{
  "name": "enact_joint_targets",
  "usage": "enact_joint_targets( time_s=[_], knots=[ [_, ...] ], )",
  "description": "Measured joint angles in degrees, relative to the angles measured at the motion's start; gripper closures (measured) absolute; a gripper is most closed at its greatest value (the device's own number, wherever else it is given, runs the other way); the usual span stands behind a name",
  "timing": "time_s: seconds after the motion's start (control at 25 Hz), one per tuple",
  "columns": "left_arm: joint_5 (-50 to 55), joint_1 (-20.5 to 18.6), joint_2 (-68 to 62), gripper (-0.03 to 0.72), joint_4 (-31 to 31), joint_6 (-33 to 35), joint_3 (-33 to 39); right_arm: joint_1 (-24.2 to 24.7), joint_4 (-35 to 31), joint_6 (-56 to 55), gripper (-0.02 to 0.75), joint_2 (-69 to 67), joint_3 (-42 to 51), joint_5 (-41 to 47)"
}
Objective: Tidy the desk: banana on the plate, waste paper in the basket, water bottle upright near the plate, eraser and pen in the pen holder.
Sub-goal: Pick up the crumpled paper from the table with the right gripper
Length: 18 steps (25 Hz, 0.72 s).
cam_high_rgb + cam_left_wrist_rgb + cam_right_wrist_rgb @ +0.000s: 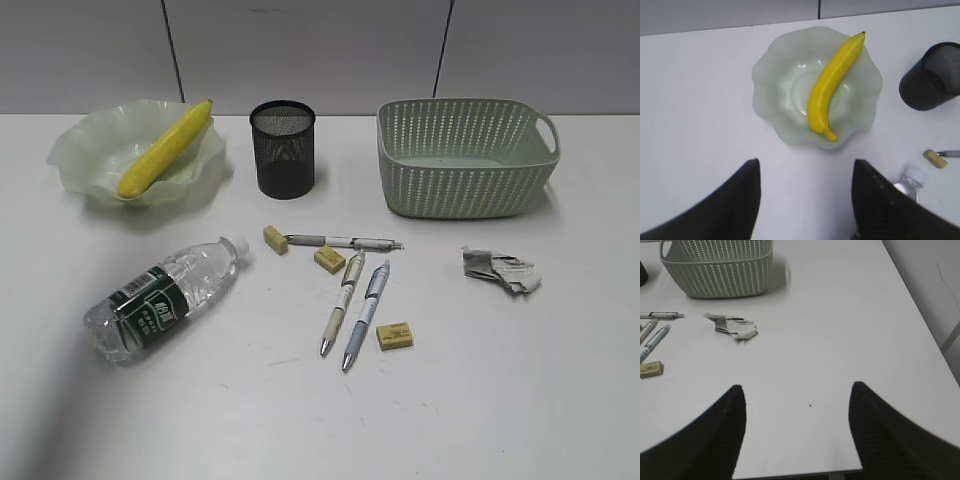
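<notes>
**A:** Banana (165,147) is already lying in the plate (80,150), far left of the counter (500,400), stretched diagonally with one tip poking past the wavy rim. Same thing from the left wrist view (832,85).

**B:** ok and the bottle?

**A:** Water bottle (165,297) is flat on its side, near left, cap aimed toward the middle of the counter. Near the plate but not touching it.

**B:** pens? erasers?

**A:** All loose in the middle. Three pens: one (345,241) lying sideways, two more (342,302) (366,314) side by side pointing toward the near edge. Three yellowish erasers: one (276,239) touching the sideways pen's left end, one (329,259) just under that pen, one (394,335) beside the tip of the rightmost pen. Pen holder (283,148) stands upright at the far side, between plate and basket (465,160).

**B:** the paper?

**A:** Waste paper (500,269) is crumpled on the counter to the right, near side of the basket, not in it.

**B:** grippers doing anything?

**A:** Only the left one's moving. Left gripper (805,200) hangs over the counter on the near side of the plate, jaws partly open, nothing between them. Right gripper (797,430) is empty too, jaws apart over bare counter, paper off to its far left.
</notes>
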<state>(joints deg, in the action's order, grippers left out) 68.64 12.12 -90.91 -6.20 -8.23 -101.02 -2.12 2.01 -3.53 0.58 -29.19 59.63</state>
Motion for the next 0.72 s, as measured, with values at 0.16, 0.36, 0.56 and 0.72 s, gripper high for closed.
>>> enact_joint_targets(
  time_s=[0.16,0.36,0.56,0.72],
  knots=[
    [0.9,0.0,6.8,0.253,0.2,0.0,0.0,0.0,0.0,0.0,0.227,0.0,0.0,0.0],
    [1.1,0.0,16.6,0.28,2.2,0.4,0.0,0.0,0.0,0.0,0.227,0.0,0.0,0.0],
    [1.0,0.0,27.5,0.296,2.5,0.6,3.3,0.0,0.0,0.0,0.227,0.0,0.0,0.0],
    [1.1,0.0,38.4,0.298,2.6,0.6,12.7,0.0,0.0,0.0,0.227,0.0,0.0,0.0]
  ],
)
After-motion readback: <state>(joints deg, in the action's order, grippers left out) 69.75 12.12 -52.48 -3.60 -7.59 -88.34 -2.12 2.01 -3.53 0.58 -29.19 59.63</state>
